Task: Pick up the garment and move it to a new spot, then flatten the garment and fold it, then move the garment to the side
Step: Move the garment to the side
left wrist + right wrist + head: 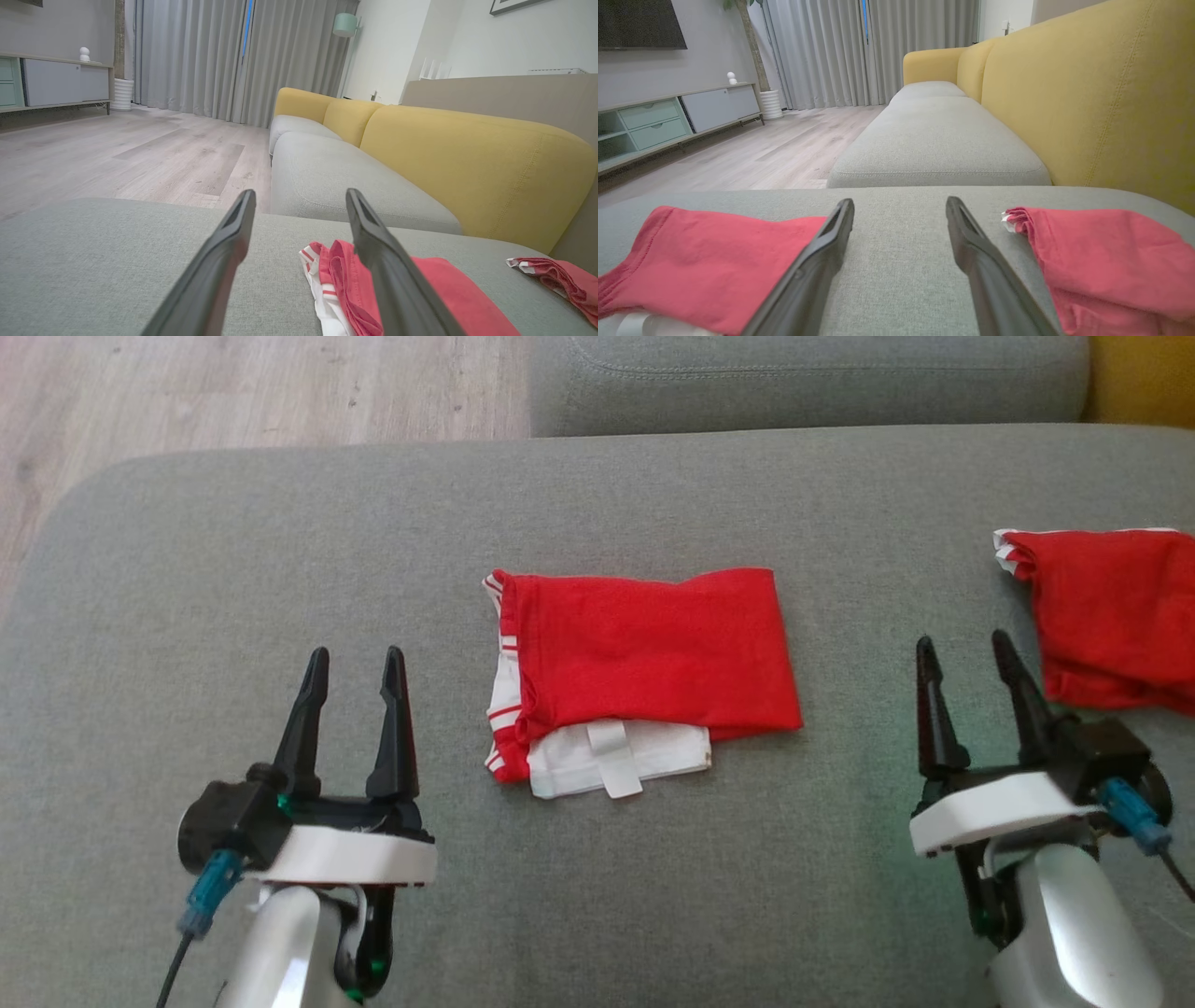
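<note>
A red garment (644, 658) with white striped trim lies folded in the middle of the grey seat cushion (280, 551), with a white inner layer and label showing at its near edge. My left gripper (355, 658) stands open to its left, apart from it, with nothing between the fingers. My right gripper (966, 644) stands open to its right, also holding nothing. The left wrist view has the garment (343, 275) partly behind the right finger of the left gripper (299, 196). From the right wrist, the garment (710, 252) lies left of the right gripper (900, 201).
A second red garment (1111, 616) lies bunched at the cushion's right edge, just beyond my right gripper; it is the red cloth (1101, 256) on the right of the right wrist view. Another grey seat cushion (803, 378) adjoins at the far side. Yellow backrest (1087, 93) on the right; wooden floor (233, 392) beyond the left edge.
</note>
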Controlling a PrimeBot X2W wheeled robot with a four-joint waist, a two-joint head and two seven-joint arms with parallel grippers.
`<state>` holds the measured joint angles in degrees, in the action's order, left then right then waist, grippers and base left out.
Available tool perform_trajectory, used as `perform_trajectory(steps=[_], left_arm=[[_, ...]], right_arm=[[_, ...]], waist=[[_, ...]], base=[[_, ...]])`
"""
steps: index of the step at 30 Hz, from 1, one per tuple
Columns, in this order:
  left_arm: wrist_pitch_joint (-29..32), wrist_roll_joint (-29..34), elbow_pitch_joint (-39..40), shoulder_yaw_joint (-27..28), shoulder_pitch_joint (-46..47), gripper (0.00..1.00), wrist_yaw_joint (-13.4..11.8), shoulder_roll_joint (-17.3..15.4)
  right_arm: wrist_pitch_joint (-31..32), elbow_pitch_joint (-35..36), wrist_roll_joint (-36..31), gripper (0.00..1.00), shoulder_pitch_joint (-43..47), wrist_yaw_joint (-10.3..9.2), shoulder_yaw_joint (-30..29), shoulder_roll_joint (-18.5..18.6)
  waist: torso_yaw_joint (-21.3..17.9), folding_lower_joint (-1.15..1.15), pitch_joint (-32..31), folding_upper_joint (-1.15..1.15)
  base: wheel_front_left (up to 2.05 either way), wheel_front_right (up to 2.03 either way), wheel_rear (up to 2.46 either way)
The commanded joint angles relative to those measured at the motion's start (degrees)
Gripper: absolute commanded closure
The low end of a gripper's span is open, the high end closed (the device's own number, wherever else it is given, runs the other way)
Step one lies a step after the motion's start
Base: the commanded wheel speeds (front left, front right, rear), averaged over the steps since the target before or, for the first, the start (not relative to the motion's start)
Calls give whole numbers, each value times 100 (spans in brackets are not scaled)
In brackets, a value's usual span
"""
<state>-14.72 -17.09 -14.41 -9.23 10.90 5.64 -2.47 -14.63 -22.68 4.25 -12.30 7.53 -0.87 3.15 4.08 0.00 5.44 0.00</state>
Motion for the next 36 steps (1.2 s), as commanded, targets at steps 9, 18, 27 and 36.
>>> perform_trajectory(steps=[9, 18, 27, 36], left_arm=[[-28, 67, 147, 182, 137, 0, 43, -41], [-28, 4, 128, 33, 293, 0, 41, -41], [-28, -83, 114, -234, 553, 0, 26, -41], [-28, -183, 66, -411, 677, 0, 3, -41]], right_arm=[[-37, 257, 94, 0, -183, -4, 143, -26], [30, -251, 58, 0, -446, -4, 291, -26], [649, -1400, 427, 0, -1223, -4, 766, -27], [986, -2386, 1030, 0, -1668, -4, 1120, -27]], waist=[[40, 0, 24, 0], [229, 0, 214, 0], [583, 0, 595, 0], [848, 0, 759, 0]], base=[[0, 0, 0], [0, 0, 0], [0, 0, 0], [0, 0, 0]])
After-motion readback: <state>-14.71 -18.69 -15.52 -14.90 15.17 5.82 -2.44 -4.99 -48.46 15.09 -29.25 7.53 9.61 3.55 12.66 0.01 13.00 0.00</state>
